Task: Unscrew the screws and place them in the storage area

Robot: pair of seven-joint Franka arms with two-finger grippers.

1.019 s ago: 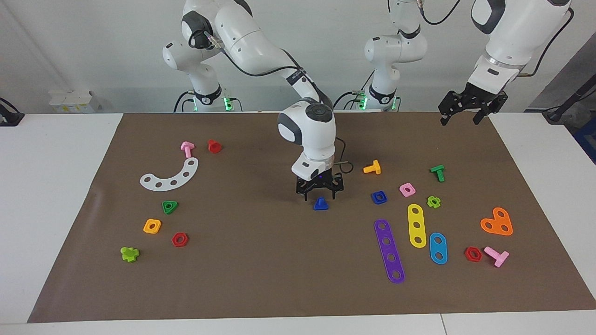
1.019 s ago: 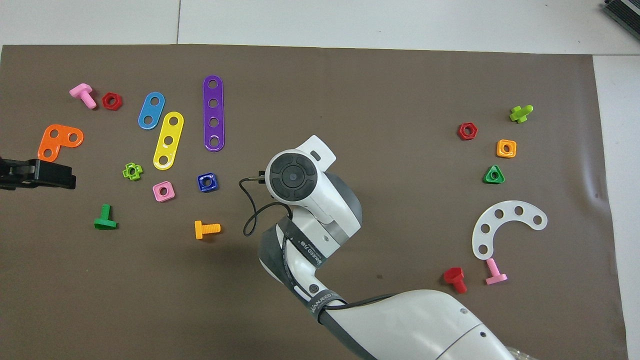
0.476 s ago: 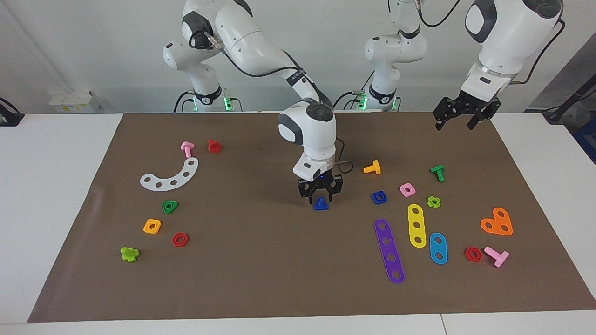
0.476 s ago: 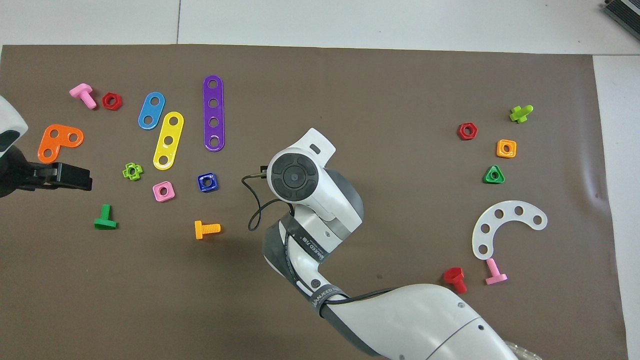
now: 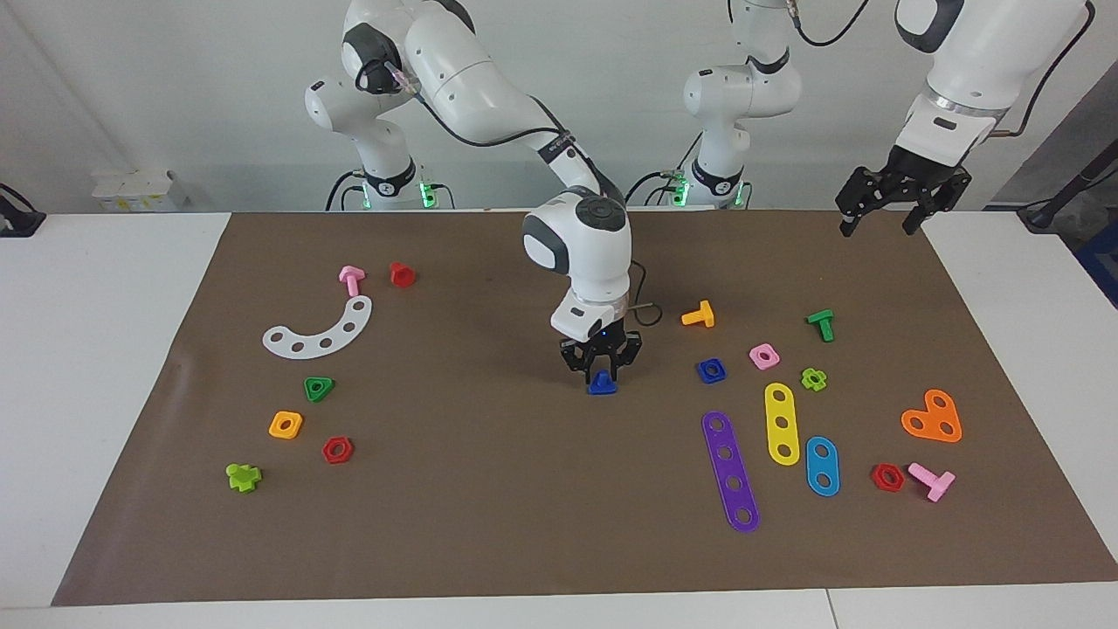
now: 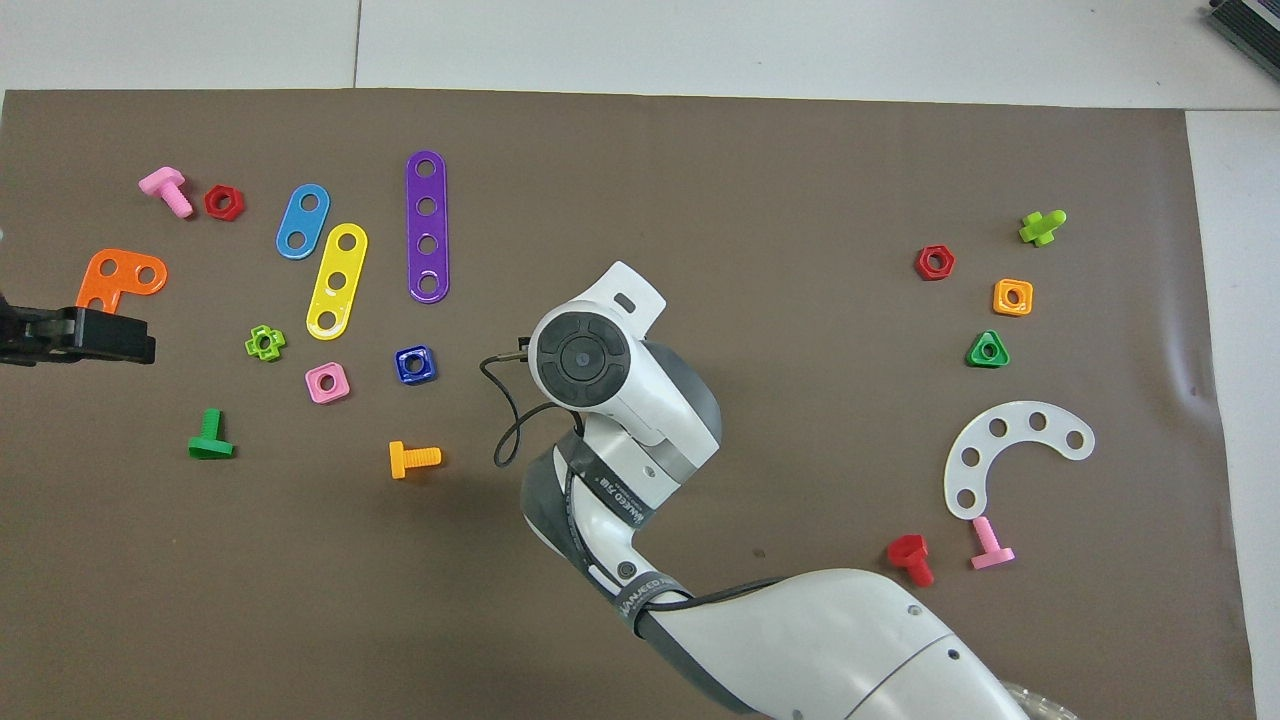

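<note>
The blue screw stands on its triangular head's edge in the middle of the brown mat. My right gripper points straight down at it, with its fingers closed in against the screw's two sides. The screw still rests on the mat. In the overhead view my right arm's wrist hides both screw and gripper. The storage area is the stretch of mat around the white curved strip, toward the right arm's end. My left gripper hangs open and empty in the air over the mat's corner at the left arm's end.
By the white strip lie a green triangular nut, an orange square nut, a red hexagonal nut and several bolts. Toward the left arm's end lie a blue square nut, purple, yellow and blue strips and other parts.
My right gripper has come down onto the blue screw and its fingers have closed in on it. My left gripper has swung a little sideways and back in the air.
</note>
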